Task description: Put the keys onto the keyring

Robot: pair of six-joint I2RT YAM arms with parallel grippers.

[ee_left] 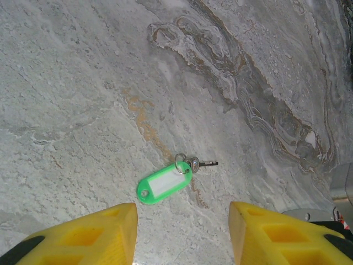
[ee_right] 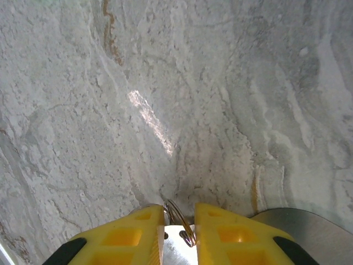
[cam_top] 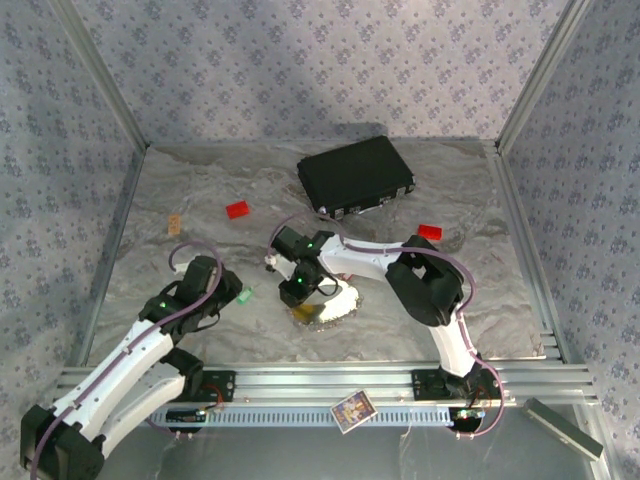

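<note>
One of the keys, with a bright green tag (ee_left: 164,184) and a small split ring, lies flat on the marbled table surface. My left gripper (ee_left: 183,208) hovers just short of it, open, nothing between its yellow fingers. From above, the green key (cam_top: 244,296) sits just right of the left gripper (cam_top: 226,293). My right gripper (ee_right: 180,210) is near the table's middle, its jaws narrowed onto a thin wire ring (ee_right: 178,218) of the keyring, with shiny metal below. From above, a shiny silver tray (cam_top: 332,305) lies under the right gripper (cam_top: 298,292).
A black rectangular case (cam_top: 356,173) lies at the back. Two red blocks (cam_top: 238,210) (cam_top: 430,232) rest mid-left and right. A small tan piece (cam_top: 175,222) sits at the left. A card (cam_top: 352,410) leans on the front rail. Metal frame posts line both sides.
</note>
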